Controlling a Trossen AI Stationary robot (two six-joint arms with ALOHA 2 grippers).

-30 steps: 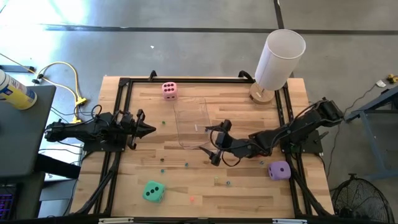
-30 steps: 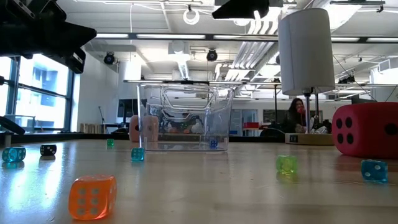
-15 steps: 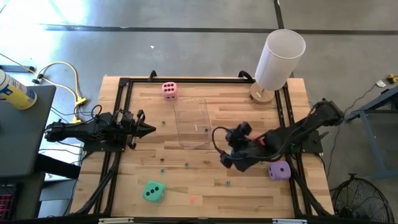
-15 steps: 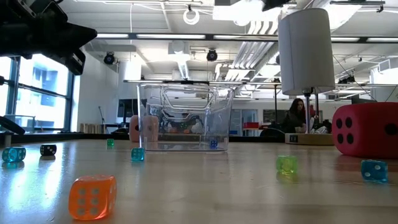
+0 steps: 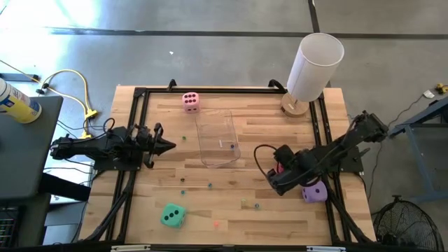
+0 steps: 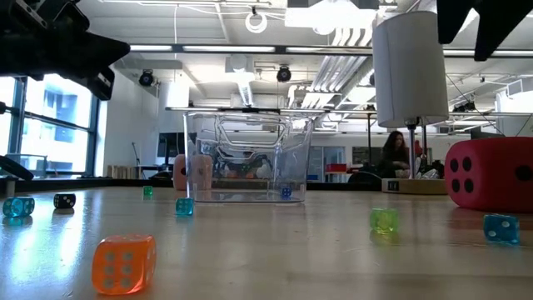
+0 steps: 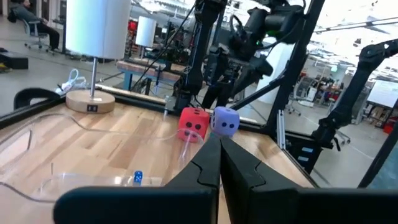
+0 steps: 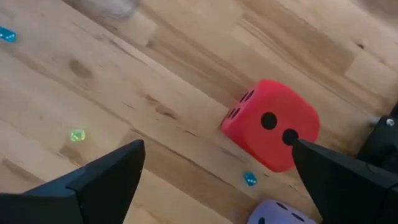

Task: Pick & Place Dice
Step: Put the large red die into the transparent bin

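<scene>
The right pincer [image 8: 214,180] hovers wide open over the red die [image 8: 270,124], which lies on the desk [image 5: 266,119] beside the purple die [image 5: 314,192]. The left pincer [image 5: 170,146] waits shut.

Four big foam-looking dice with dark pips lie apart on the wooden table; the pink die [image 5: 190,101] sits near the far edge, six pips up; the teal-green die [image 5: 172,215] rests near the front edge on the left side, two pips up; the purple die [image 5: 314,192] lies at the right side, two pips up; the red die [image 8: 271,124] sits flat just beside it, largely hidden from overhead, with two-pip faces showing.
</scene>
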